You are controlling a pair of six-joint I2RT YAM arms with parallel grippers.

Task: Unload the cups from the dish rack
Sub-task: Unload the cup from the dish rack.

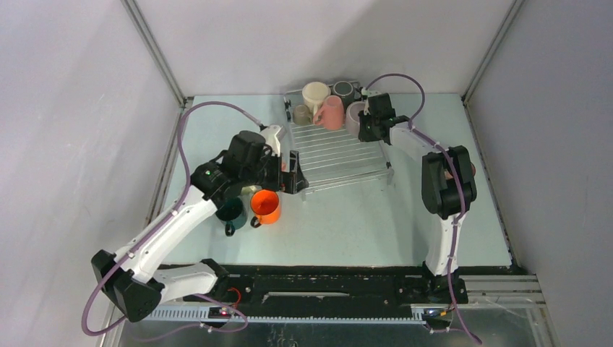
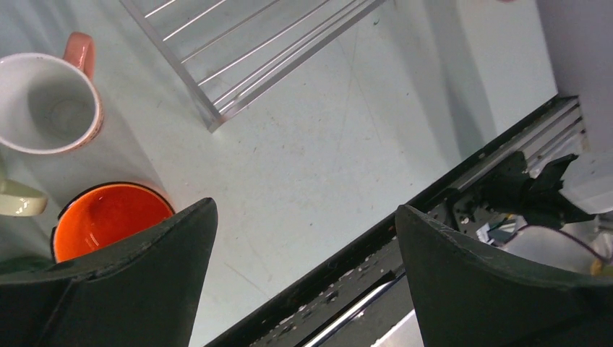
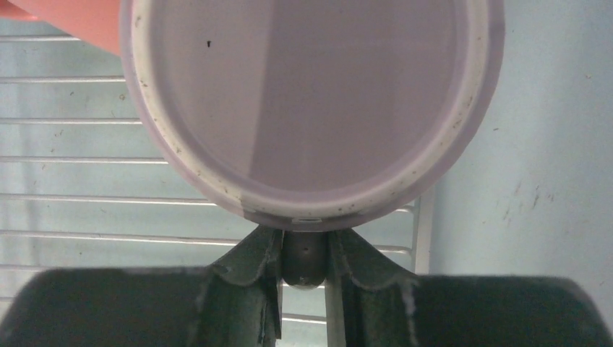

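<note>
Overhead, the dish rack (image 1: 340,152) lies on the surface (image 1: 361,217), with cups (image 1: 331,112) bunched at its 12 o'clock edge. The right claw (image 3: 303,249) pinches the handle of the mauve cup (image 3: 311,108) at the 1 o'clock corner. The left claw (image 2: 303,217), spread wide, hangs at the 8 o'clock corner, above the orange cup (image 1: 265,206) and teal cup (image 1: 233,212), which stand off the rack. Surface shows broadly at 5 o'clock.

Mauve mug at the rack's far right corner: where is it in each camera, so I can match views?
Top external: mauve mug at the dish rack's far right corner.
Left wrist: not in view; only a corner of the rack shows.
Right wrist: fills the upper centre, above the rack's ribs.
Shared landmark: the dish rack.
</note>
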